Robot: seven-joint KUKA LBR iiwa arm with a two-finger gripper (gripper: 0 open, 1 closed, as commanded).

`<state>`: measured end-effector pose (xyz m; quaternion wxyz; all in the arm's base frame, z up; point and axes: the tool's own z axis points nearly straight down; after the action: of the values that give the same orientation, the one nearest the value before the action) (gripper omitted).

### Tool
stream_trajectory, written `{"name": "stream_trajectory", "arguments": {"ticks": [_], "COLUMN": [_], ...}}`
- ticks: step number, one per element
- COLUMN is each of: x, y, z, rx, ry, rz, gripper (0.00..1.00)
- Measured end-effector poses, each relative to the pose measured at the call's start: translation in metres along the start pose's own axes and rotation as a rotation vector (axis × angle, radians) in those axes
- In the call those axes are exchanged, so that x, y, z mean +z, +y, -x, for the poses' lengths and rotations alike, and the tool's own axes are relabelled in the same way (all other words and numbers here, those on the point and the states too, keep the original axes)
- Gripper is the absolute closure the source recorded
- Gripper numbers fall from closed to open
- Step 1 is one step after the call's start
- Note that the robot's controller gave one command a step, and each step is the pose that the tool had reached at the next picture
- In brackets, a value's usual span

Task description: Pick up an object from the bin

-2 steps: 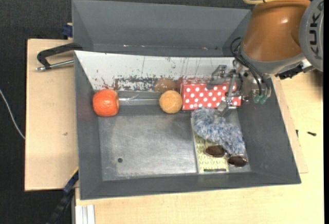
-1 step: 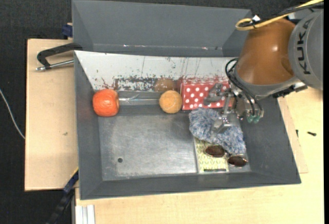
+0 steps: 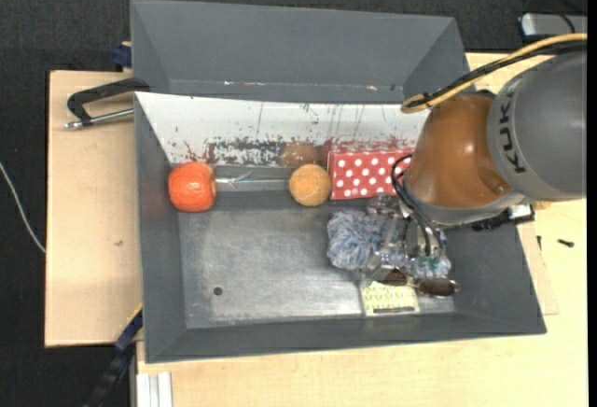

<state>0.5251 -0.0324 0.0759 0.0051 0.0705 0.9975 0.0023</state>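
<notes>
My gripper (image 3: 403, 245) is low in the right part of the bin, beneath the arm's orange cover. It stands against the right side of a blue-grey woolly bundle (image 3: 349, 241), and part of that bundle is hidden behind it. Just behind the gripper, a red box with white dots (image 3: 367, 174) lies against the back wall. A small pale card with printed rows (image 3: 389, 299) lies right in front of the gripper, with a dark brown thing (image 3: 435, 286) beside it.
A tan ball (image 3: 309, 184) rests left of the red box. An orange ball (image 3: 191, 187) sits near the left wall. The arm and its cover hang over the bin's right side. Bare floor stretches across the left and front of the bin.
</notes>
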Motion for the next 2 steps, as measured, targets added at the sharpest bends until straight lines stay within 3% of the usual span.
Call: {"name": "stream_trajectory", "arguments": {"ticks": [2], "x": [-0.0021], "y": [0.0010], "z": [0.0019], "rx": [-0.001], "ry": [0.002], "rz": [-0.003], "gripper": [0.00]}}
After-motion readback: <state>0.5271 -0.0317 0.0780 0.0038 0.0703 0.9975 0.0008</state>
